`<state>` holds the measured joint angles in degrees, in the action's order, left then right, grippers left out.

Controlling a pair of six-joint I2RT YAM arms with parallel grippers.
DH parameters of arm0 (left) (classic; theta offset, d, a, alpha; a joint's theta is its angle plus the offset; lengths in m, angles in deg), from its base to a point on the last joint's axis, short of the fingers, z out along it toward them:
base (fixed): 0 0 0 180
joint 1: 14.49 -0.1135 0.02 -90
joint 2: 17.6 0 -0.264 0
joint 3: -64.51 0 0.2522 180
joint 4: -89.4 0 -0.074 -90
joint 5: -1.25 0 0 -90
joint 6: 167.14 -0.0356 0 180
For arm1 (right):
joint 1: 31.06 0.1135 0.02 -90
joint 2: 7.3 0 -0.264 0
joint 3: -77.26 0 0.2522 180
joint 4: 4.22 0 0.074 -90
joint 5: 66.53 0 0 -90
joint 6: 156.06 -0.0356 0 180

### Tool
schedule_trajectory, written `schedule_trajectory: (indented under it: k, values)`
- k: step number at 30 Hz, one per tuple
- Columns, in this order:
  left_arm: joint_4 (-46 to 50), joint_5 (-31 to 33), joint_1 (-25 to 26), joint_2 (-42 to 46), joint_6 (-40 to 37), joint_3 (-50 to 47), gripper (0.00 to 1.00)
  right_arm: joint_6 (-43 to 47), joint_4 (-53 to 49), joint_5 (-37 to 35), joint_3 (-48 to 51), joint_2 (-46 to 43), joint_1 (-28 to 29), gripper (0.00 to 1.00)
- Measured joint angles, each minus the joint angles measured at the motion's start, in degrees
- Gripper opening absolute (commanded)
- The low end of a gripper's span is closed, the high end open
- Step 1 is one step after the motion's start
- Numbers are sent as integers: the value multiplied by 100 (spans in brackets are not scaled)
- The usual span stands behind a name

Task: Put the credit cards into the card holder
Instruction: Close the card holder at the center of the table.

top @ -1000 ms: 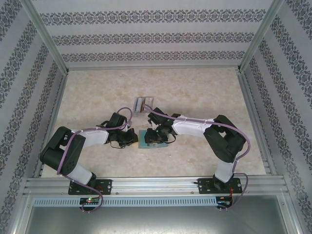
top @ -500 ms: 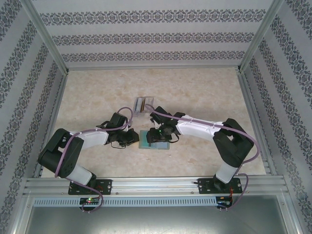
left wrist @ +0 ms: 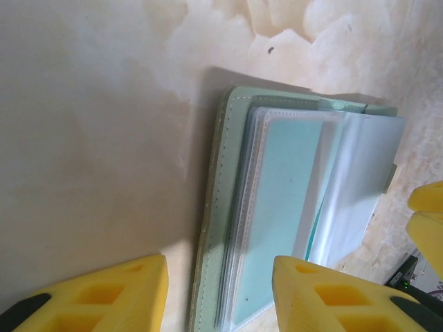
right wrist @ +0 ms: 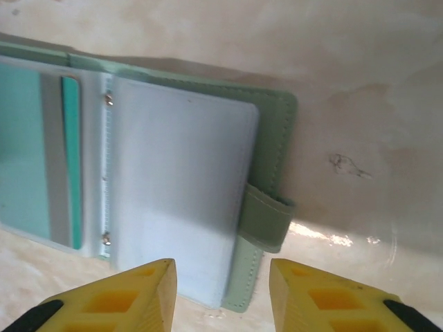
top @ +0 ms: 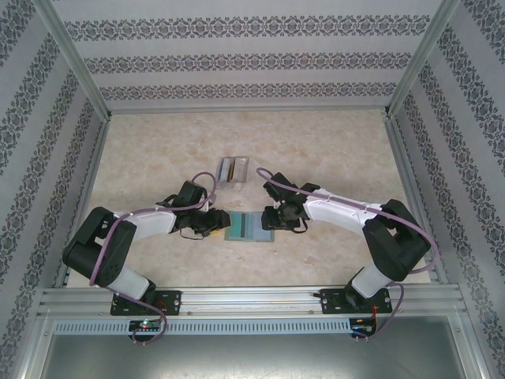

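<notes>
Holder (top: 249, 227), grey-green, lies open and flat on the table (top: 331, 142), in the near-middle part between the two grippers; light clear sleeves face up and the closing strap (right wrist: 266, 220) sticks out past the right cover edge. Card (left wrist: 287, 200), teal-green, sits inside a sleeve on the left half, with a narrow strip of a darker teal card edge showing beside it in the right wrist view; whether more cards lie under the sleeves cannot be told. Left gripper (top: 215, 225), low at the holder's left edge: jaws parted about halfway, yellow fingers (left wrist: 111, 294) clear of everything, one over bare table and the other over the sleeves, nothing held. Right gripper (top: 272, 219), low at the holder's right edge: jaws likewise parted, nothing between them, the cover's corner and strap lying below the gap. Rack (top: 234, 170), clear plastic with brownish stripes, stands on the table beyond the holder, apart from it and from both arms. Walls (top: 252, 59), papered in patterned bands, close the table on three sides. Rail (top: 252, 300), aluminium, carries both arm bases at the near edge.
</notes>
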<state>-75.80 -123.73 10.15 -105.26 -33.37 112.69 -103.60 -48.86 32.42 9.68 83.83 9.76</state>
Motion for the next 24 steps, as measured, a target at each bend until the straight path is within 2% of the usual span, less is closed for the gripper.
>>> schedule_trajectory:
  k: [9, 12, 14, 17, 21, 24]
  values:
    - [48, -15, -2, -42, -26, 44, 45, -44, -61, -118, -66, 560, -247, 32]
    - [55, -61, -2, -81, -39, 76, 49, -68, -79, -125, -203, 691, -245, 28]
    - [66, -98, -4, -87, -68, 105, 55, -61, -68, -90, -262, 758, -245, 19]
    - [66, -195, -2, -129, -98, 168, 57, -46, -44, -52, -295, 758, -243, 10]
    - [98, -275, -11, -192, -107, 227, 56, -4, 70, 2, -299, 761, -243, 7]
    - [-22, -356, -28, -299, -109, 269, 47, 26, 199, 85, -278, 765, -245, 5]
